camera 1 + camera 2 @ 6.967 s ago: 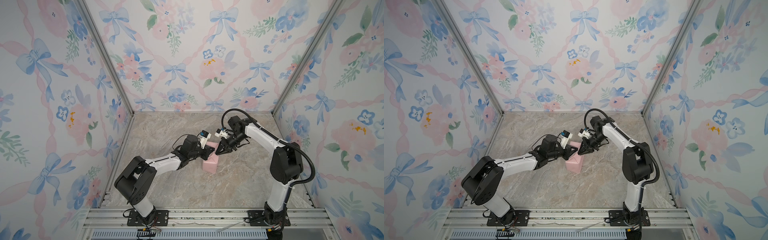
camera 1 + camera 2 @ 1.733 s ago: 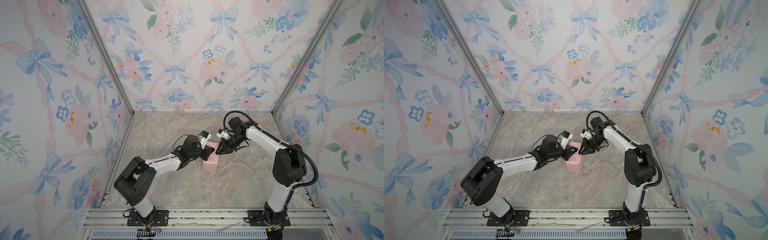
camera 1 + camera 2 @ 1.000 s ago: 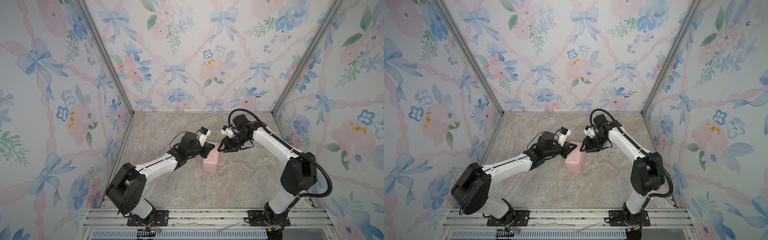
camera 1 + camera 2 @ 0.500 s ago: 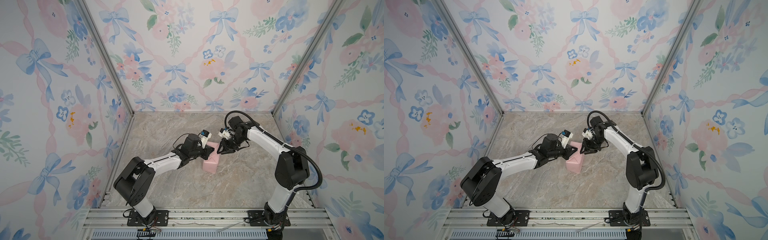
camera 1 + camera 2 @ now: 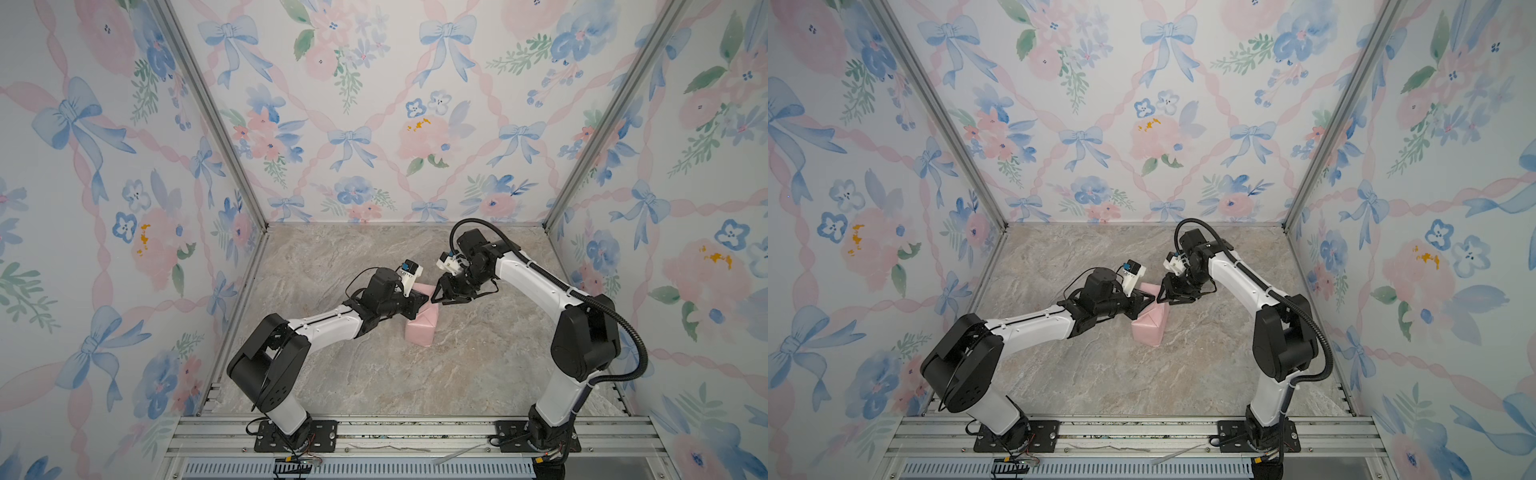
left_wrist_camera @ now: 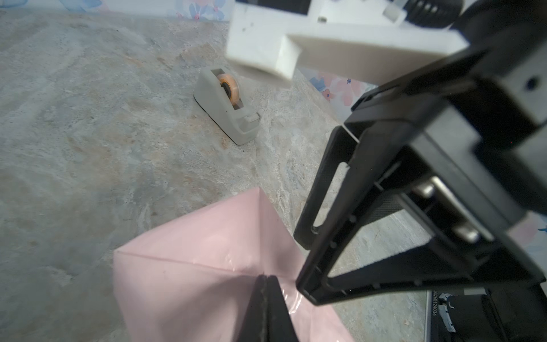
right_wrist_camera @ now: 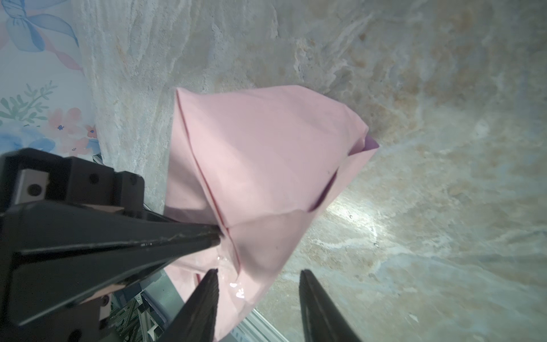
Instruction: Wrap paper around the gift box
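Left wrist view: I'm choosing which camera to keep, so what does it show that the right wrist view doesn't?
Only left wrist: the tape dispenser, standing on the table. Only right wrist: the paper at its end away from the grippers, gaping, with lilac showing inside. Both: the folded pink paper on the table, the left gripper shut with its tip at a fold, and the right gripper open beside it.

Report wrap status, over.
Left gripper shut, tip on paper seam. Right gripper open beside it. Paper folded over gift box, none showing. Tape dispenser stands apart.
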Motion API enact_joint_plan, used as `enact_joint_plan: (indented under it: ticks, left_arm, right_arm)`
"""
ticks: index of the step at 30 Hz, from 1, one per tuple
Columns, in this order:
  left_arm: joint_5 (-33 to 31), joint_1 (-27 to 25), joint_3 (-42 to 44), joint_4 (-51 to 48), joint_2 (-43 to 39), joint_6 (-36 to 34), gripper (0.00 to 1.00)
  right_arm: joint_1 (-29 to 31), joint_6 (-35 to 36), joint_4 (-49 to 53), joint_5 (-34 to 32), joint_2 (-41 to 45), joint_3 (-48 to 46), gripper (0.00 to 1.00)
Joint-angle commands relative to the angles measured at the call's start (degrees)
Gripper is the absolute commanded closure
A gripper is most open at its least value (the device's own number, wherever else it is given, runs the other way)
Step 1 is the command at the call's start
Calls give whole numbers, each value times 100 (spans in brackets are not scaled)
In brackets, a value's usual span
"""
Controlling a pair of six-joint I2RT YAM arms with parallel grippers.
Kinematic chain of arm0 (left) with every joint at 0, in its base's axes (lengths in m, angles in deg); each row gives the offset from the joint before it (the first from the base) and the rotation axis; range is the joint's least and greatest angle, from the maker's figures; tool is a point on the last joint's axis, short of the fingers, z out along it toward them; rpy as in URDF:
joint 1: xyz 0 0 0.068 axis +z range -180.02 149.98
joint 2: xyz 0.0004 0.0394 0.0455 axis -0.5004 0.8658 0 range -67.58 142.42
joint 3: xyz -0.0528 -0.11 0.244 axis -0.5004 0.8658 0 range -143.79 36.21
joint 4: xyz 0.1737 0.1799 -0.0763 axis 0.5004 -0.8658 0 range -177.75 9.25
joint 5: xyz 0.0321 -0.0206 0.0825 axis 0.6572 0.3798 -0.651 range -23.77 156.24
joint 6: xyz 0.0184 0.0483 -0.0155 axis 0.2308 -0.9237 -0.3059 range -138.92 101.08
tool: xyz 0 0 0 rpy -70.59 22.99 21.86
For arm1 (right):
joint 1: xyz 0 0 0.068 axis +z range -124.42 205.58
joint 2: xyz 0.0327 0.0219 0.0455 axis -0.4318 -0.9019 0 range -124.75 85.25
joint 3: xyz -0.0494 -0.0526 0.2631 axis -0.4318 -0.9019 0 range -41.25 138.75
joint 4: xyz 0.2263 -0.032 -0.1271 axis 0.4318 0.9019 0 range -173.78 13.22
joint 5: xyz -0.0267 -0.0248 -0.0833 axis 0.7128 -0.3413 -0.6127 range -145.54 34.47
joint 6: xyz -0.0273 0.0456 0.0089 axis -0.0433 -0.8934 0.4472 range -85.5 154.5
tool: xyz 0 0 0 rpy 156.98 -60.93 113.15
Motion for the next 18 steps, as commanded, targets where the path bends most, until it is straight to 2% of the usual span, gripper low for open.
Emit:
enact_joint_plan:
  ticks: [1, 4, 8, 10, 15, 18]
  left_arm:
    - [-122, -26, 176, -263, -43, -100, 97]
    - [-140, -25, 185, -256, -24, -100, 97]
    - [-162, -28, 185, -262, -28, -80, 97]
    - [-188, -24, 211, -264, -40, -71, 97]
    - [-214, -21, 255, -268, -98, -60, 97]
    - [-282, 4, 273, -319, -183, -36, 97]
  right_arm:
    - [137, -49, -88, 214, -42, 163, 53]
    - [155, 27, 34, -78, -157, 117, 57]
    - [118, 96, 133, -473, -210, -66, 70]
    - [97, 92, 109, -509, -177, -141, 73]
    - [117, 49, -19, -429, 36, -189, 72]
    - [91, -90, -274, -527, 369, -264, 59]
